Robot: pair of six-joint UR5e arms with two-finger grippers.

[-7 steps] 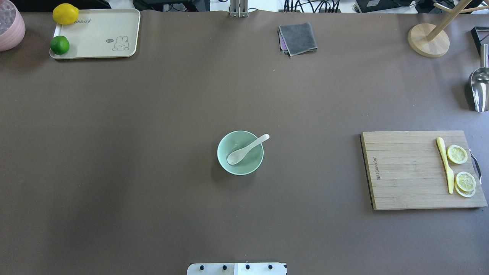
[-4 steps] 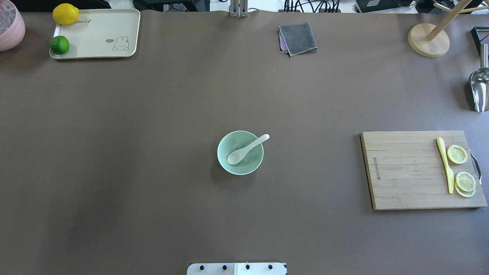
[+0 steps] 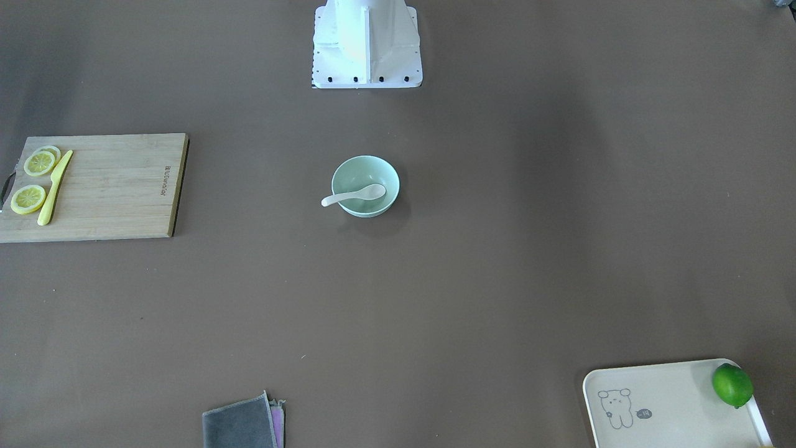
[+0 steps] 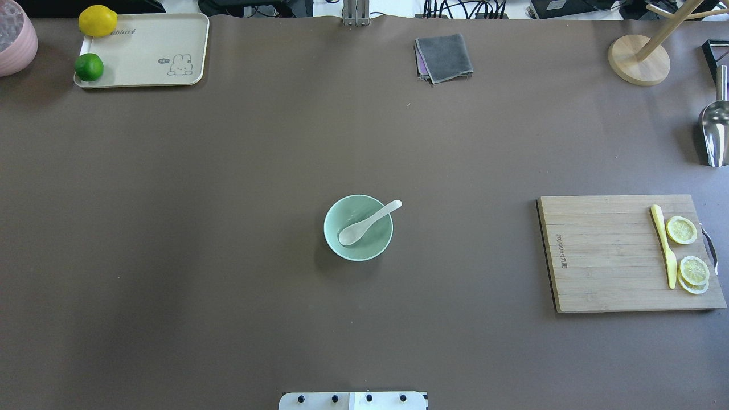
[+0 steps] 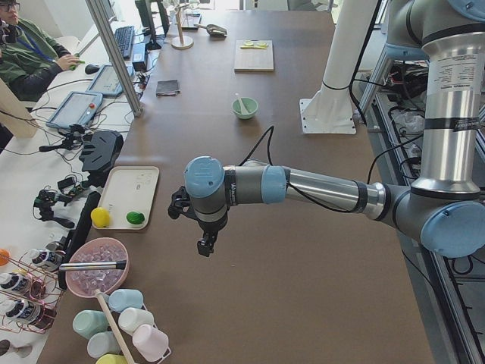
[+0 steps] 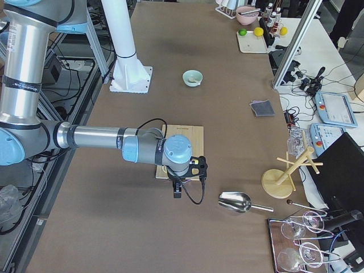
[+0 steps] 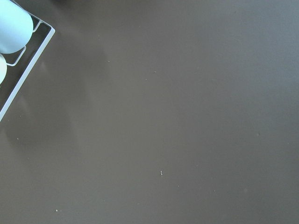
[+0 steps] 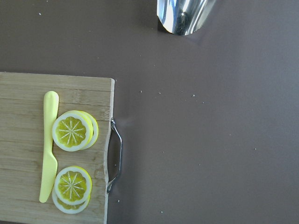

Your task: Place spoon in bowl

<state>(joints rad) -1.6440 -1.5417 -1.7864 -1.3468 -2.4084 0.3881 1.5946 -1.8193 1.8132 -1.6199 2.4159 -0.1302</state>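
The mint-green bowl (image 4: 370,246) stands at the middle of the table. The white spoon (image 4: 367,223) lies in it, scoop down inside and handle resting over the far right rim. Both show in the front-facing view, bowl (image 3: 365,160) and spoon (image 3: 351,196). My left gripper (image 5: 204,246) hangs over the table's left end, far from the bowl (image 5: 245,108). My right gripper (image 6: 177,193) hangs by the cutting board's outer end, far from the bowl (image 6: 193,78). I cannot tell whether either is open or shut.
A wooden cutting board (image 4: 603,253) with a yellow knife (image 4: 663,246) and lemon slices (image 4: 682,230) lies at the right. A cream tray (image 4: 148,51) with a lemon (image 4: 97,20) and lime (image 4: 89,66) sits far left. A grey cloth (image 4: 444,57), metal scoop (image 4: 715,131) and wooden stand (image 4: 638,60) are at the back.
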